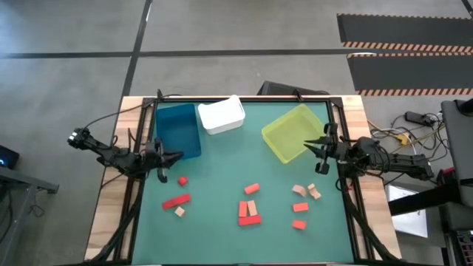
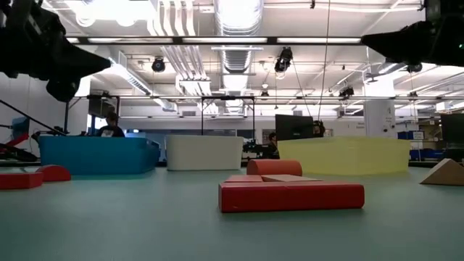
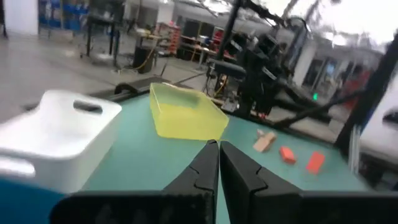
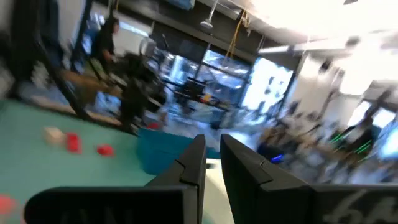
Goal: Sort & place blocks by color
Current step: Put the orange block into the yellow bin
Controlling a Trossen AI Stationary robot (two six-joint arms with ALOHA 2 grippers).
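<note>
Several small blocks lie flat on the green table point(image 1: 222, 177) in its near half. A red rounded block, a red bar point(image 1: 176, 201) and a tan cube point(image 1: 179, 211) are at the left. An orange block point(image 1: 251, 189) and a red cluster point(image 1: 249, 213) sit in the middle. Tan pieces point(image 1: 299, 191) and orange pieces point(image 1: 299, 207) are at the right. My left gripper point(image 1: 177, 156) point(image 3: 218, 146) hangs shut at the table's left edge, pointing level across the table. My right gripper point(image 1: 307, 145) point(image 4: 211, 142) hangs shut at the right edge beside the yellow-green bin. Neither holds anything.
Three bins stand along the far side: a blue bin point(image 1: 178, 131) at the left, a white bin point(image 1: 221, 114) in the middle, and a yellow-green bin point(image 1: 294, 132) at the right, turned askew. Green table shows between the bins and the blocks.
</note>
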